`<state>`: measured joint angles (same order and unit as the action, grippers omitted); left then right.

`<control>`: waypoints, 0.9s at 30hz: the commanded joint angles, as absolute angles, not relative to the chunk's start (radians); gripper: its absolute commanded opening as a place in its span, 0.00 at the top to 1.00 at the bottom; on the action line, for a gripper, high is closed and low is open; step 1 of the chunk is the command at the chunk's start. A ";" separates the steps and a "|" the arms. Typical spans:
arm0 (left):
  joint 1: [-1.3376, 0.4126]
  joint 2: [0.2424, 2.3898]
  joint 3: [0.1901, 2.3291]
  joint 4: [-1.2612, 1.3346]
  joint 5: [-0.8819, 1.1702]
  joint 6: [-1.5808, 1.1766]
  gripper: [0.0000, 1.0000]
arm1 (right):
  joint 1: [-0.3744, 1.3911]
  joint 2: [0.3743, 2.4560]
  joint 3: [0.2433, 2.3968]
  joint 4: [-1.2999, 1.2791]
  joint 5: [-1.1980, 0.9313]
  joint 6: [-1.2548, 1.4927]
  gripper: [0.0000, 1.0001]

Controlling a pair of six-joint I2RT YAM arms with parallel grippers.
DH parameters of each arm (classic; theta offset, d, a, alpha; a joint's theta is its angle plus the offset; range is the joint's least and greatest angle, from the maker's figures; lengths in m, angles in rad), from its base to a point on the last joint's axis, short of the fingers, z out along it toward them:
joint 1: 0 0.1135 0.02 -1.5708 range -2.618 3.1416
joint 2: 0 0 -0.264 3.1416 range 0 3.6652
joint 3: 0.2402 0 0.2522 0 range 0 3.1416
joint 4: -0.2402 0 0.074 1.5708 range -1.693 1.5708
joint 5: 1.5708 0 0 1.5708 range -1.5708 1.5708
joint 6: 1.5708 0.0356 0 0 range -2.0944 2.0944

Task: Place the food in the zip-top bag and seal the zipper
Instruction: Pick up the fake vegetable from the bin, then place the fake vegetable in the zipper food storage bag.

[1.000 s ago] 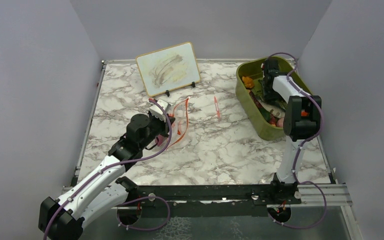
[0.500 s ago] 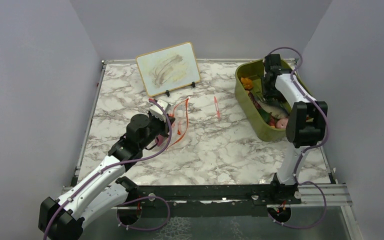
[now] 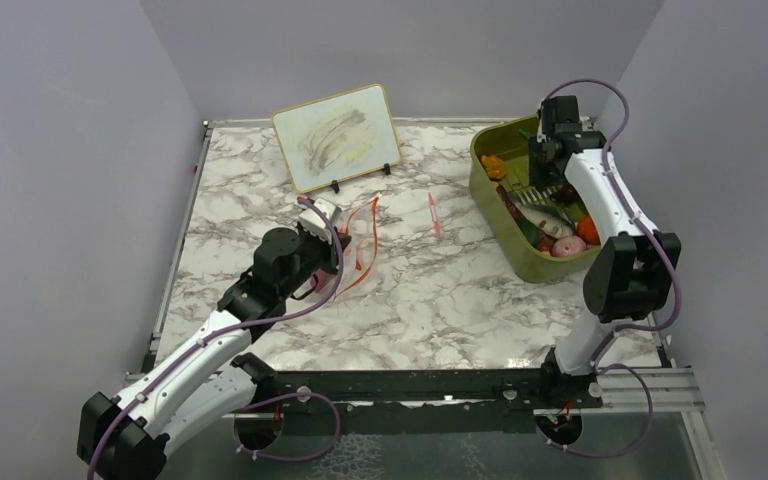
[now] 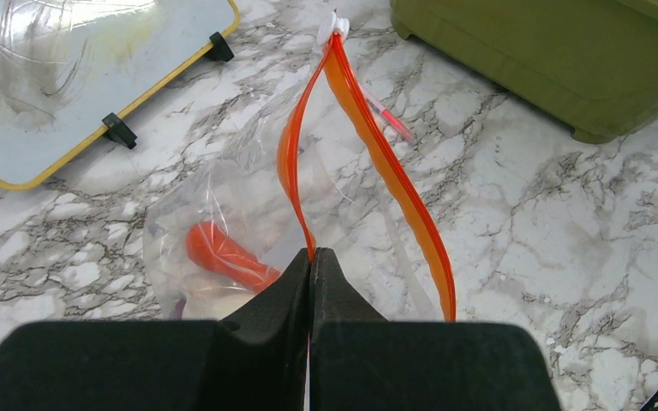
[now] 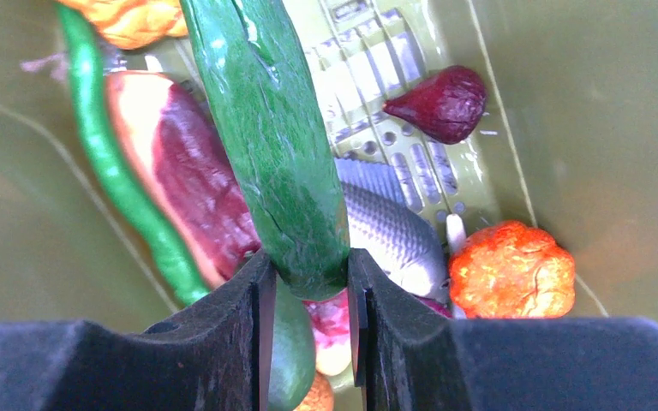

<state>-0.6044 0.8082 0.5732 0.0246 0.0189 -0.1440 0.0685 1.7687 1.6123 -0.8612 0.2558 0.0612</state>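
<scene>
Grips on bag mouth and green cucumber

Wrist views settle what the overhead leaves small. The left gripper (image 4: 311, 272) is pinched flat on the red-orange zipper strip (image 4: 391, 184) of the clear floppy zip-top bag (image 4: 227, 201), left of centre, with an orange carrot-like piece (image 4: 223, 255) inside. The right gripper (image 5: 306, 278) clamps a long dark-green toy cucumber (image 5: 266, 128) inside the olive-green plastic bin (image 3: 522, 258), upper right. White marble tabletop (image 3: 440, 295), lilac-grey walls. The black fingers hide the bag's near end.
</scene>
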 commanded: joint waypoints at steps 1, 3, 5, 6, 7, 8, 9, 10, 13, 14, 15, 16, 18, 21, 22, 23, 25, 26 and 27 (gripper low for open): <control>-0.609 0.815 0.579 0.062 0.039 -0.187 1.00 | 0.092 1.650 1.607 -0.873 0.120 0.090 0.83; -0.609 0.821 0.594 0.059 0.041 -0.199 1.00 | 0.097 1.588 1.568 -0.840 0.053 0.097 0.83; -0.609 0.827 0.610 0.055 0.041 -0.208 1.00 | 0.099 1.532 1.536 -0.818 0.000 0.116 0.83; -0.609 0.828 0.613 0.053 0.041 -0.212 1.00 | 0.100 1.508 1.524 -0.809 -0.029 0.126 0.84; -0.609 0.828 0.617 0.054 0.043 -0.216 1.00 | 0.102 1.485 1.514 -0.802 -0.068 0.132 0.84; -0.609 0.829 0.622 0.055 0.042 -0.217 1.00 | 0.106 1.464 1.505 -0.796 -0.110 0.139 0.84; -0.608 0.828 0.625 0.056 0.037 -0.218 1.00 | 0.109 1.443 1.494 -0.789 -0.151 0.151 0.85; -0.609 0.829 0.628 0.057 0.022 -0.217 1.00 | 0.115 1.419 1.475 -0.779 -0.192 0.165 0.85; -0.609 0.828 0.640 0.065 -0.024 -0.196 1.00 | 0.139 1.347 1.421 -0.740 -0.317 0.196 0.85; -0.609 0.830 0.646 0.069 -0.039 -0.189 1.00 | 0.151 1.327 1.404 -0.731 -0.353 0.205 0.86; -0.609 0.834 0.652 0.074 -0.052 -0.181 1.00 | 0.167 1.309 1.389 -0.728 -0.387 0.211 0.86; -0.609 0.838 0.657 0.081 -0.059 -0.169 1.00 | 0.184 1.294 1.377 -0.728 -0.413 0.219 0.86; -0.609 0.852 0.669 0.100 -0.072 -0.141 1.00 | 0.220 1.267 1.344 -0.718 -0.478 0.246 0.86; -0.609 0.872 0.675 0.138 -0.103 -0.074 1.00 | 0.273 1.221 1.280 -0.671 -0.547 0.307 0.87; -0.608 0.880 0.677 0.150 -0.121 -0.056 1.00 | 0.291 1.206 1.260 -0.647 -0.563 0.334 0.87; -0.609 0.887 0.682 0.158 -0.132 -0.039 1.00 | 0.307 1.189 1.239 -0.621 -0.582 0.367 0.88; -0.608 0.903 0.695 0.168 -0.137 -0.010 1.00 | 0.340 1.163 1.198 -0.556 -0.618 0.430 0.88; -0.609 0.912 0.704 0.169 -0.138 -0.004 1.00 | 0.359 1.153 1.181 -0.532 -0.630 0.459 0.89; -0.609 0.920 0.711 0.168 -0.138 -0.003 1.00 | 0.379 1.147 1.166 -0.516 -0.638 0.487 0.89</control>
<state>-0.6044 0.8997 0.6525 0.1017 -0.0906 -0.0738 0.3244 1.1995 1.2137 -0.6643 -0.5175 0.3397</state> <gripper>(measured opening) 0.014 0.319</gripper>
